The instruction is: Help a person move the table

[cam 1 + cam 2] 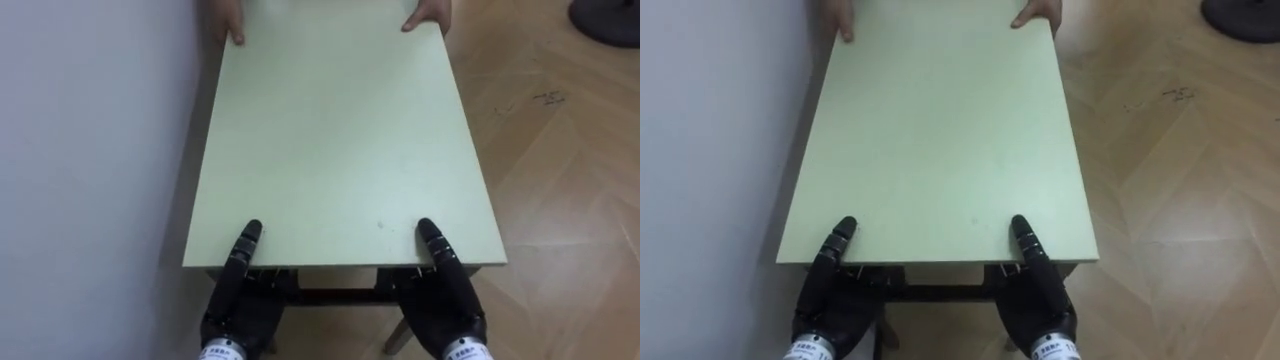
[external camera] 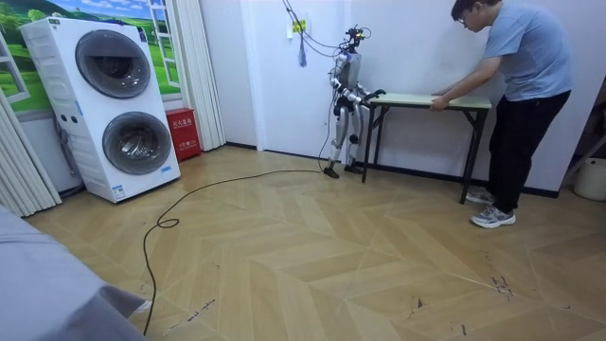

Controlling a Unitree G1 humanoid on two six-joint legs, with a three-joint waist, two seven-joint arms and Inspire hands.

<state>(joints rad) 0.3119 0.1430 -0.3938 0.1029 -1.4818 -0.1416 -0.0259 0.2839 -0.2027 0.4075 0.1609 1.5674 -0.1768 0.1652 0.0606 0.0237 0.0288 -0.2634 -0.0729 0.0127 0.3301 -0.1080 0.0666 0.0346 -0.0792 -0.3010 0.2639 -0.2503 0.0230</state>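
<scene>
The pale green table stands along the white wall, in the upper right of the room view, with the robot at one end and a person bending at the other. At the lower frame edge the left hand and right hand meet the near edge. Each is partly hidden beneath the top, with its thumb over the edge. The person's hands on the far edge are cut off at the top.

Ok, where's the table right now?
The table stands beside the white wall on the robot's left, its near edge at the left robot hand and right robot hand, a person's hands on its far edge.
</scene>
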